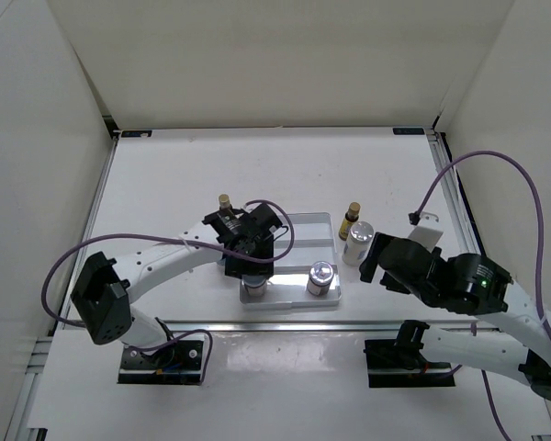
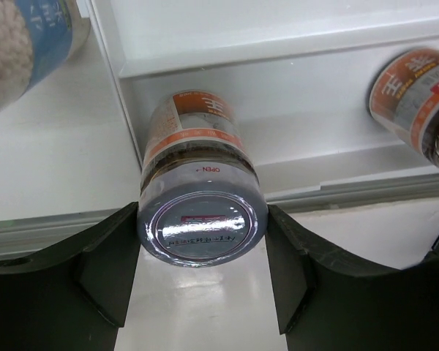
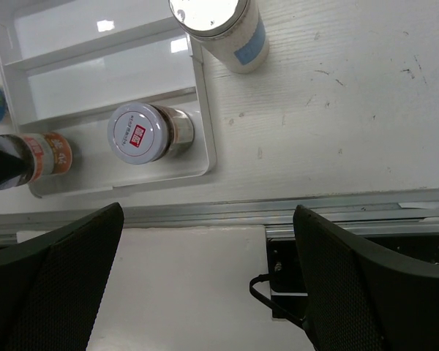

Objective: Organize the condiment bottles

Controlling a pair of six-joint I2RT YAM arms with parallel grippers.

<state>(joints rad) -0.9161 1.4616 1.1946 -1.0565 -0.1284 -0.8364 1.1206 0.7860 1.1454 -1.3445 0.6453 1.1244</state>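
My left gripper is shut on the silver cap of a red-labelled white bottle, which is in the near left compartment of the white tray. In the top view this bottle sits under the gripper. A second red-labelled bottle stands in the near right compartment. A blue-labelled white bottle and a brown bottle stand right of the tray. Another brown bottle stands behind the left wrist. A blue-labelled bottle is left of the tray. My right gripper is open and empty over the table's near edge.
The tray has long empty compartments behind the two bottles. A metal rail runs along the table's near edge. White walls close in the back and sides. The right arm's purple cable loops over the right side.
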